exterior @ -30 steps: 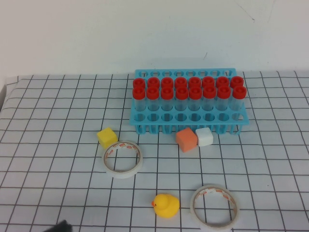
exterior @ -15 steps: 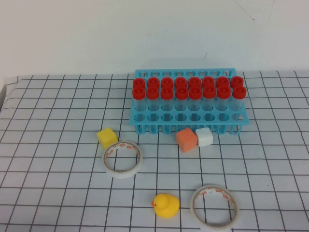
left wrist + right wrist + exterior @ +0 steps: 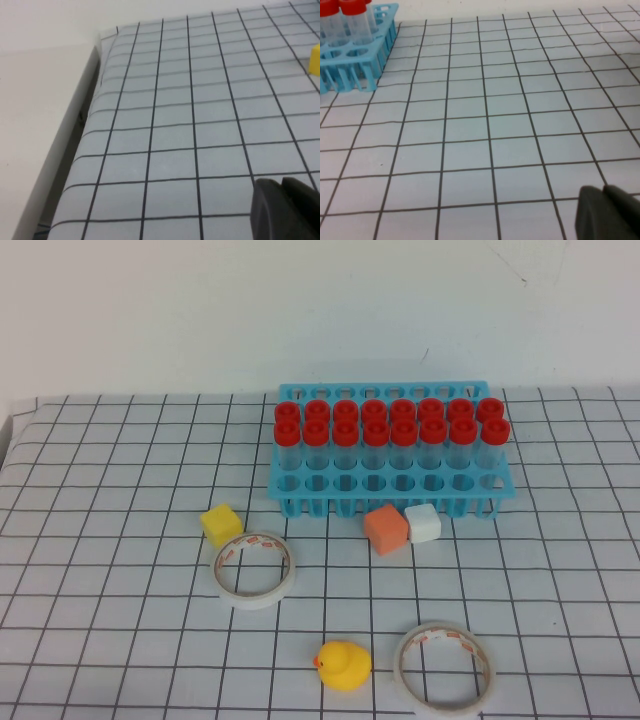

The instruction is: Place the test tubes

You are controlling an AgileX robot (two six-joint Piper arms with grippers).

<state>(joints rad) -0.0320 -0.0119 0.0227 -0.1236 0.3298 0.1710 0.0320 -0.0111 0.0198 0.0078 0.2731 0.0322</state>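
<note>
Pulled left gripper (image 3: 286,210) back off bench's (image 3: 120,540) near-left corner, clenched empty; right gripper (image 3: 610,212) near right edge, likewise clenched empty. Test tubes (image 3: 390,425) standing in rack (image 3: 390,504): likely finished.

**Plastic and rubber on a matt sheet**

The desk (image 3: 110,620) is covered by a matt, pale sheet printed with a black grid, slightly rippled near its edge. The rack (image 3: 330,502) is smooth blue plastic with a faint sheen. The test tubes (image 3: 376,450) are clear and glossy, with red plastic caps. The duck (image 3: 345,665) looks smooth and rubbery. The left hand (image 3: 282,210) and right hand (image 3: 607,212) are matt black.
</note>
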